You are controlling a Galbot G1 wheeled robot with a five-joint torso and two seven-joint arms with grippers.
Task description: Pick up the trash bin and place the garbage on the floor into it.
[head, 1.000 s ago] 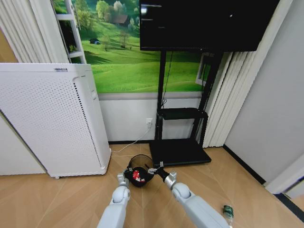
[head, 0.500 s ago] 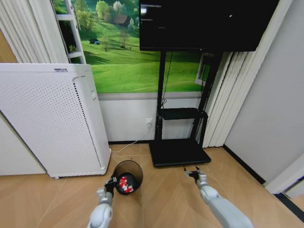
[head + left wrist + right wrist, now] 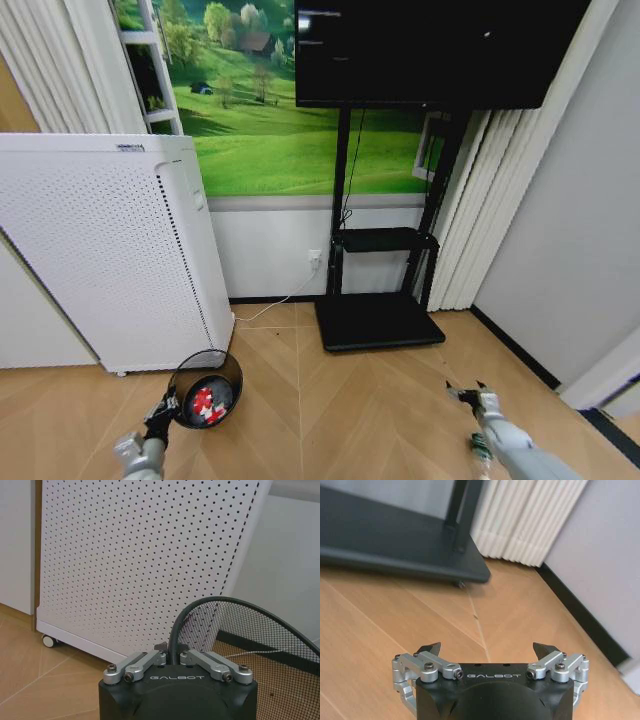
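I'm holding the trash bin (image 3: 206, 389) w/ my left gripper (image 3: 166, 406), jaws pinching its wire rim; the bin is hanging tilted off the floor (image 3: 330, 410), just in front of the white perforated appliance (image 3: 105, 250), near its front corner. Red-and-white garbage (image 3: 205, 402) is lying inside the bin. My right gripper (image 3: 466, 392) is hovering spread apart, gripping nothing, above bare floor on the right side, near the TV stand base (image 3: 378, 320). A clear bottle (image 3: 481, 455) is lying on the floor right by my right arm.
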